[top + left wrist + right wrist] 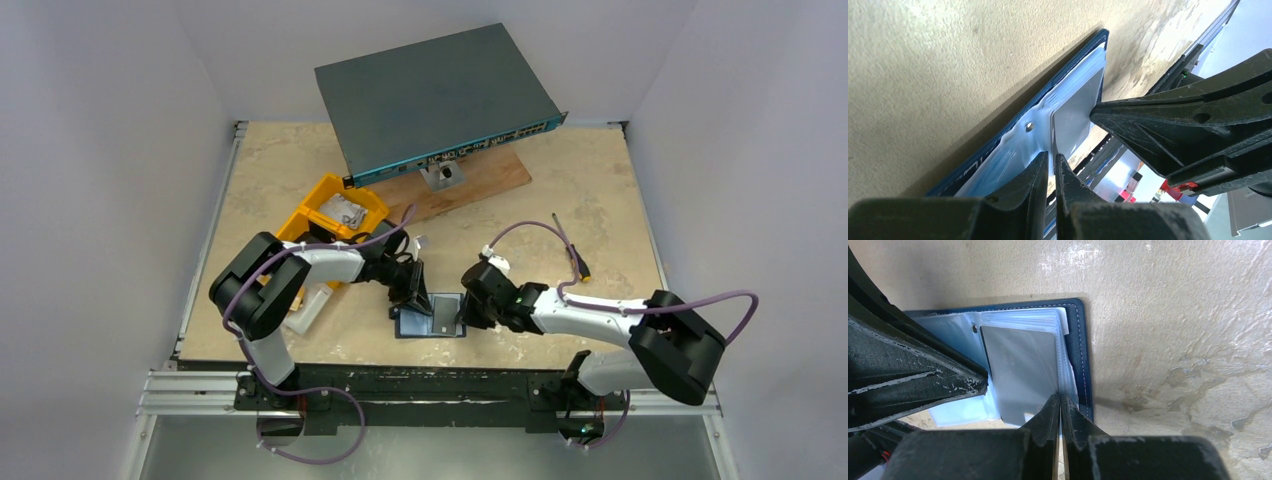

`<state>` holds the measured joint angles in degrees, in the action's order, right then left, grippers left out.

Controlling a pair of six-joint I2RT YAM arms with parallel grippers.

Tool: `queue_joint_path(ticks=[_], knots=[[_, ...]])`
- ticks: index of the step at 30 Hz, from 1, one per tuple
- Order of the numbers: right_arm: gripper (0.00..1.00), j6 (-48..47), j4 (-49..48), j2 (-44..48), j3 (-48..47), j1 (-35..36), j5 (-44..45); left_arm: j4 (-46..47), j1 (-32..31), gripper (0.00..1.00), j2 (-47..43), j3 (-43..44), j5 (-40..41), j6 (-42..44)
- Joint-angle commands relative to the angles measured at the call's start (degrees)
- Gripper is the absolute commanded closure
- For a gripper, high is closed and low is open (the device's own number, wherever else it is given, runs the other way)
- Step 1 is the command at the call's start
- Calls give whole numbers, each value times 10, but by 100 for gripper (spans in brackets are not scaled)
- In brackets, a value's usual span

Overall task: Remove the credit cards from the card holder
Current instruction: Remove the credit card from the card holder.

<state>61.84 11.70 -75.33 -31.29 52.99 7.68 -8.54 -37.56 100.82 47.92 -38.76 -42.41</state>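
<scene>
The navy card holder (410, 326) lies open on the table near the front edge, between both grippers. A pale grey credit card (443, 315) sits in its clear sleeves (953, 335). In the right wrist view my right gripper (1060, 397) is shut on the sleeve's outer edge beside the card (1020, 362), next to the navy cover (1080, 355). My left gripper (1052, 157) stands a narrow slit open, and the card's (1075, 112) spine-side edge runs into the slit below the stud (1029, 126). The right fingers (1168, 130) touch the card's far side.
A yellow bin (335, 205) with crumpled material stands behind the left arm, with a white object (310, 305) beside it. A grey network switch (435, 100) rests on a wooden board (480, 178) at the back. A screwdriver (572, 248) lies to the right.
</scene>
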Motion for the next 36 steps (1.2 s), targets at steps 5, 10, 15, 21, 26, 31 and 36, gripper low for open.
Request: queue_joint_path(ticks=[5, 10, 15, 21, 26, 31, 36], knots=[[100, -17, 55, -34, 13, 5, -8, 57, 2, 88, 0, -20, -17, -11], [100, -18, 53, -37, 12, 5, -9, 71, 2, 86, 4, -28, -20, -21], [100, -21, 53, -41, 9, 5, -9, 76, 1, 85, 10, -33, -25, -29], [100, -22, 50, -45, 10, 5, -10, 133, -6, 83, 6, -45, -48, -53], [100, -22, 49, -46, 8, 5, -10, 134, -16, 81, 2, -42, -48, -56], [100, -24, 48, -47, 9, 5, -12, 167, -20, 80, 4, -48, -56, -79], [100, -25, 43, -48, 13, 5, -14, 217, -20, 80, 3, -63, -73, -107]])
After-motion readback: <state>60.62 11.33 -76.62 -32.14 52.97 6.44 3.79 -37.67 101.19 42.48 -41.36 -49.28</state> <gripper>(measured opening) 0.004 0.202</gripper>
